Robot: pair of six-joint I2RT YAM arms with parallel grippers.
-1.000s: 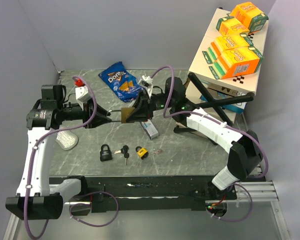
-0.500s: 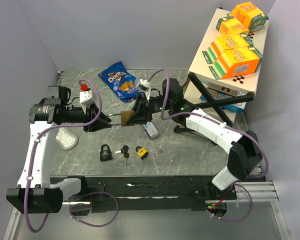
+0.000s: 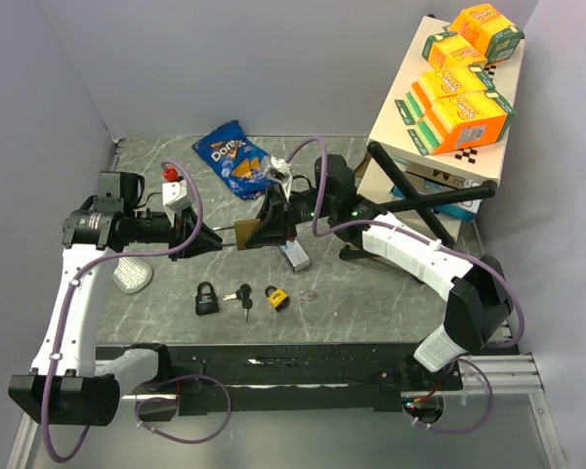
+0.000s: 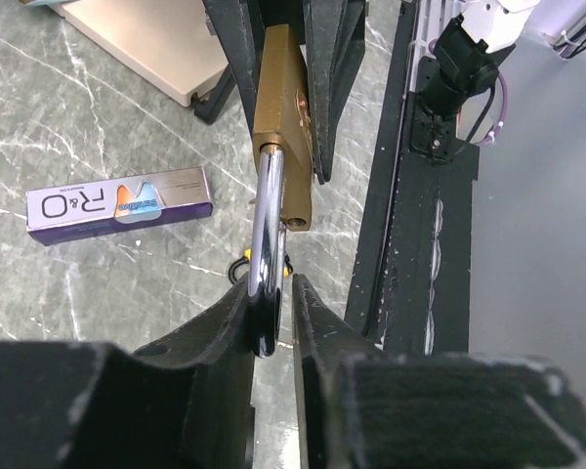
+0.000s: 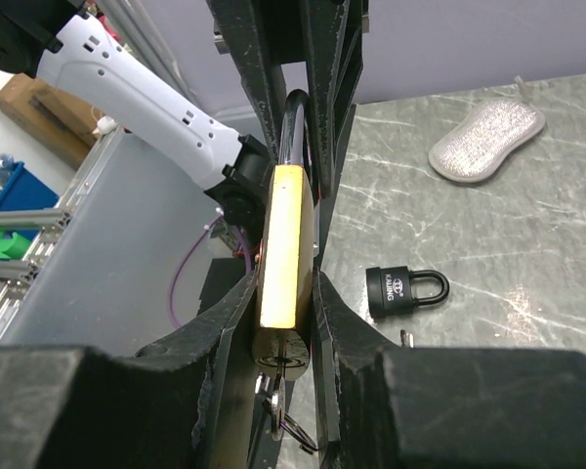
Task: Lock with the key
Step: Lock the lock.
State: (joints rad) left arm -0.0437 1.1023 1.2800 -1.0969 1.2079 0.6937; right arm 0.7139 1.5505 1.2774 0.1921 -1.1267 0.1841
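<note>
A brass padlock (image 3: 244,233) hangs above the table's middle, and my right gripper (image 3: 266,229) is shut on its body (image 5: 283,244). A key (image 5: 278,405) with a ring sticks out of the keyhole at the lock's base, close to the right wrist camera. The steel shackle (image 4: 267,244) points towards my left gripper (image 4: 272,293). That gripper's jaws stand narrowly round the shackle. The shackle touches one finger (image 4: 236,313), and a slim gap stays at the other. In the top view the left gripper (image 3: 220,236) meets the lock from the left.
On the table below lie a small black padlock (image 3: 206,296), loose keys (image 3: 242,295) and a black-and-yellow lock (image 3: 276,297). A toothpaste box (image 3: 295,254), a Doritos bag (image 3: 236,158) and a grey sponge (image 3: 132,274) lie around. Stacked snack boxes (image 3: 459,88) stand back right.
My left gripper's jaws have narrowed round the shackle and the left wrist has shifted a little. The right gripper still holds the padlock, slightly lower.
</note>
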